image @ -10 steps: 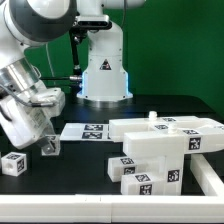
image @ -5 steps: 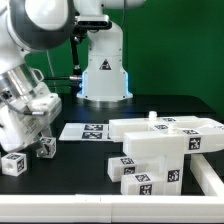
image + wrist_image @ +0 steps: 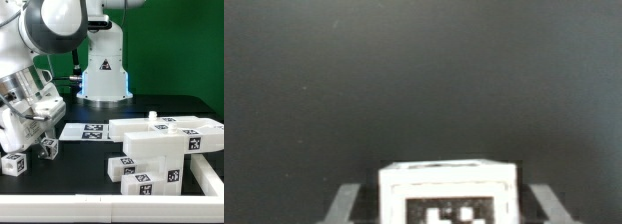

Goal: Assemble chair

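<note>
A small white tagged cube (image 3: 47, 148) sits at the tip of my gripper (image 3: 42, 140) at the exterior view's left, low over the black table. In the wrist view the cube (image 3: 446, 190) fills the gap between my two fingers (image 3: 349, 203), which press against its sides. A second tagged cube (image 3: 12, 164) lies loose further left, near the front. The larger chair parts, white bars and blocks with tags (image 3: 160, 140), are stacked at the exterior view's right.
The marker board (image 3: 88, 131) lies flat between my gripper and the stacked parts. The robot base (image 3: 104, 70) stands at the back centre. A white part's edge (image 3: 208, 180) shows at the front right corner.
My arm has lowered slightly, its wrist turning. The cube at the fingertips has shifted a little with it. The other parts have not moved.
</note>
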You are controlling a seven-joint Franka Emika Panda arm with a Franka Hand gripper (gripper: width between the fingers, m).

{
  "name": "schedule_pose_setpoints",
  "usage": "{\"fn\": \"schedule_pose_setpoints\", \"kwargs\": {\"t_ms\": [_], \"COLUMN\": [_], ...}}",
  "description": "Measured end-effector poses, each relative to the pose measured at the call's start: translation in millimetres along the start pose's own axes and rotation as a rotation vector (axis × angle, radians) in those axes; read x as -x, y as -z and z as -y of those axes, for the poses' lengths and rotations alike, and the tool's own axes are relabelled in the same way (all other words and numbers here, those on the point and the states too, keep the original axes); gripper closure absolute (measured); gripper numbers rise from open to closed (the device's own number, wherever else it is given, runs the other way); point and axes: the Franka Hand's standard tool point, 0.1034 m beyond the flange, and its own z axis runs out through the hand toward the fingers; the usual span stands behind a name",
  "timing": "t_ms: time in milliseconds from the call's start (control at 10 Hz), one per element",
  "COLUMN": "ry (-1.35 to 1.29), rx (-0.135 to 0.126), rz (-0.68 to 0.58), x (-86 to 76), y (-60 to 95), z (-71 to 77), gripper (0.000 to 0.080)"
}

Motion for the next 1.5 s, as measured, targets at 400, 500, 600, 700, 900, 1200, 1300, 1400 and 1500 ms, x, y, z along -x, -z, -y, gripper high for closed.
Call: {"fn": "schedule_pose_setpoints", "kwargs": {"t_ms": [400, 500, 600, 700, 900, 1200, 1300, 1400, 1500], "ry": [-0.323, -0.321, -0.322, -0.321, -0.429, -0.647, -0.639, -0.637, -0.637], "rx": [-0.072, -0.072, -0.073, -0.072, -0.079, -0.179, -0.186, -0.186, -0.186], "rz": [-0.104, -0.103, -0.103, -0.103, -0.1, -0.173, -0.18, -0.18, -0.18], "x": [7.4, 6.1, 5.7, 6.0, 6.3, 12.5, 13.0, 13.0, 13.1], "y": [-1.8, -1.2, -1.1, -1.2, -1.1, -3.0, -3.1, -3.1, -3.1], "z": [-16.1, -15.2, -15.2, -15.2, -14.9, -14.6, -14.4, -14.2, -14.2], "gripper": [0.0533, 0.0533, 0.0533, 0.0533, 0.0533, 0.0533, 0.0533, 0.0533, 0.0533]}}
